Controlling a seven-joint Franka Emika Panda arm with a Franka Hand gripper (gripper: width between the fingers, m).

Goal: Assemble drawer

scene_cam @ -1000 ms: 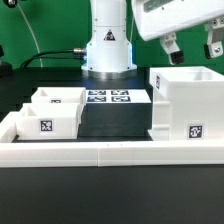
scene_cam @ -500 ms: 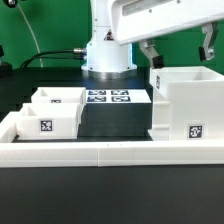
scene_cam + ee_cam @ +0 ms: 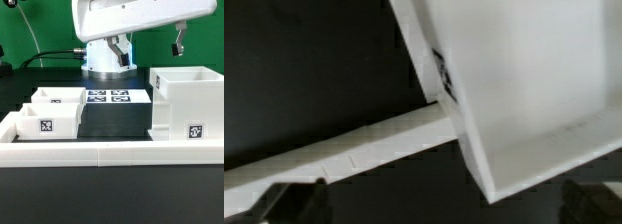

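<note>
The two-finger gripper (image 3: 149,45) hovered at twelve o'clock, fingers spread, empty. Probably the approach step: next needed a move left toward the trays, away from the tall white plastic drawer casing (image 3: 186,105) at three o'clock.

green backdrop (image 3: 40,25) behind a black table (image 3: 110,195), evenly lit.

The black desk (image 3: 112,122) carried the casing (image 3: 190,110) at the exterior view's right, the front tray (image 3: 45,122) and rear tray (image 3: 58,98) close together at its left, the marker board (image 3: 108,97) between them farther back, and a low white rail (image 3: 110,153) along the near side
</note>
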